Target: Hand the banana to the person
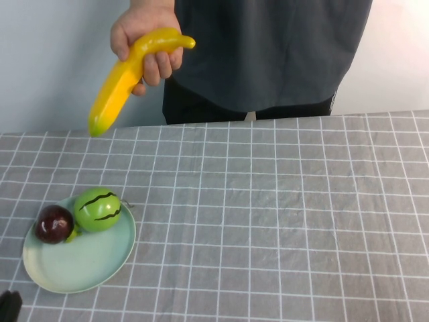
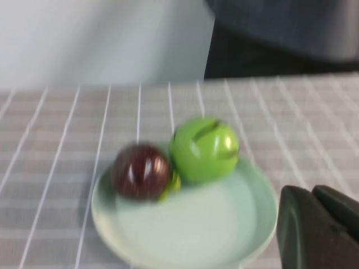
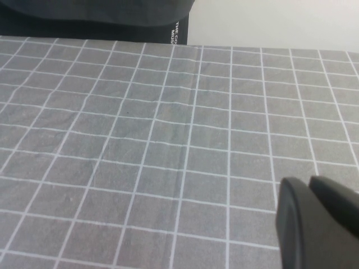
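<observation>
The yellow-orange banana (image 1: 127, 74) is in the person's bare hand (image 1: 144, 40), held in the air above the table's far left side. The person (image 1: 268, 47) stands behind the table in a dark grey shirt and shows in the left wrist view (image 2: 280, 33) and the right wrist view (image 3: 95, 14). My left gripper (image 2: 314, 193) is shut and empty, near the front left corner beside the plate; a bit of it shows in the high view (image 1: 8, 305). My right gripper (image 3: 311, 185) is shut and empty, well above bare cloth; it is out of the high view.
A pale green plate (image 1: 80, 258) at the front left holds a round green striped melon (image 1: 98, 209) and a dark red round fruit (image 1: 53, 223); the left wrist view shows the plate (image 2: 224, 224), melon (image 2: 205, 148) and red fruit (image 2: 140, 171). A grey checked cloth (image 1: 281, 215) covers the table.
</observation>
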Robot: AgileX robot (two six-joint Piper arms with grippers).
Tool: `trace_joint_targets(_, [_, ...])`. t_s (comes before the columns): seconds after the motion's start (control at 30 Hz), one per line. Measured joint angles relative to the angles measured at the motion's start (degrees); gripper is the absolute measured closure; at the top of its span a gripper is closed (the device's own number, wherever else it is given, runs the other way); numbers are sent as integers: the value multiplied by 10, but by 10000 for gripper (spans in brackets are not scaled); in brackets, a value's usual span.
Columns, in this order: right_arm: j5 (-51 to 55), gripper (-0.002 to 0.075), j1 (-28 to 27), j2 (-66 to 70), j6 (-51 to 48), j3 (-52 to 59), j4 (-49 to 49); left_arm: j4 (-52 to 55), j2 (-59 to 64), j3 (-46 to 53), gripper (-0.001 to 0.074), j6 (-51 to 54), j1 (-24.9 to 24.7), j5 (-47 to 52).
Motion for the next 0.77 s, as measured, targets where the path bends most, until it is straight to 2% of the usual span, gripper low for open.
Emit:
trace_joint_targets(0.1, [0,731,0,0,0,0,0,0,-1,0,737,1,7,37])
trace_joint_targets(0.77, [0,731,0,0,0,0,-4,0,-2,-1,737,3,8,44])
